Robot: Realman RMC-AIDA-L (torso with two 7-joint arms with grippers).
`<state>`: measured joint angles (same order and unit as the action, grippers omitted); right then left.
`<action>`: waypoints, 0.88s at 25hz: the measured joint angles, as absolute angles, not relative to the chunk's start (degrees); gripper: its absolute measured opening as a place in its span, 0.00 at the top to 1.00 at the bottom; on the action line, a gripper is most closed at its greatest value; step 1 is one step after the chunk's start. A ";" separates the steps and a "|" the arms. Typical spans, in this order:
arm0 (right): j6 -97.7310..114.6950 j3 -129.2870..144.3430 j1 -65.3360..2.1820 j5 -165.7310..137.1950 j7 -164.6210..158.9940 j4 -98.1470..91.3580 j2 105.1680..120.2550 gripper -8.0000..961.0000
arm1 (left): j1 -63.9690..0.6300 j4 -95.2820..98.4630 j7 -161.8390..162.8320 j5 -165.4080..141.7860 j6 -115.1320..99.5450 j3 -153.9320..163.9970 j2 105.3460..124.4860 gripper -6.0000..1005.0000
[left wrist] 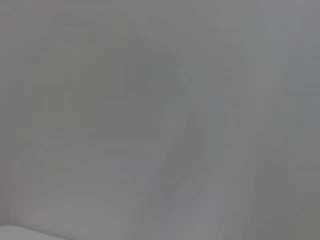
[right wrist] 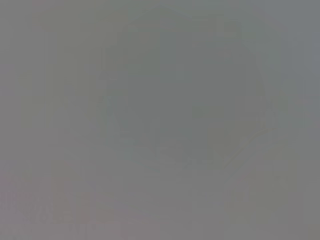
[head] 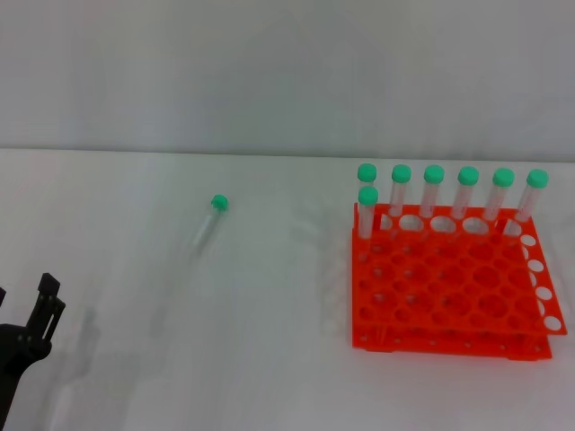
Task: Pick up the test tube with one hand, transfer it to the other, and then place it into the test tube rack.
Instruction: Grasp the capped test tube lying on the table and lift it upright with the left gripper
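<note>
Jaw state of the left gripper [head: 40, 310] could not be determined. The test tube [head: 206, 224] lay well apart, ahead and rightward, cap pointing away; right gripper unseen.

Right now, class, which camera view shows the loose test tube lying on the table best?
The head view: the test tube lies flat on the white table, green cap pointing away, left of the rack. Both wrist views show only blank grey, no tube.

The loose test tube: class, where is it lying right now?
In the head view, the test tube lies on the white table, left of the orange rack, apart from it.
</note>
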<state>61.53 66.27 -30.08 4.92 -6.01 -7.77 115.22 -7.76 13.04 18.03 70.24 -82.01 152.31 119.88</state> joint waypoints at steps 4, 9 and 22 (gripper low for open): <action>61.02 66.27 -30.54 4.92 -6.01 -7.67 115.24 0.20 | -8.52 13.03 18.01 70.25 -81.38 152.31 119.88 0.23; 60.08 66.27 -30.71 4.92 -6.03 -7.70 115.31 0.20 | -8.93 13.01 17.99 70.24 -81.37 152.31 119.77 0.23; 59.93 66.27 -30.75 4.92 -6.65 -7.57 115.57 0.20 | -11.61 12.30 19.57 70.95 -80.64 152.08 119.50 0.23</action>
<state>59.93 66.27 -30.75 4.92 -6.65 -7.57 115.57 -11.61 12.30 19.57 70.95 -80.64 152.08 119.50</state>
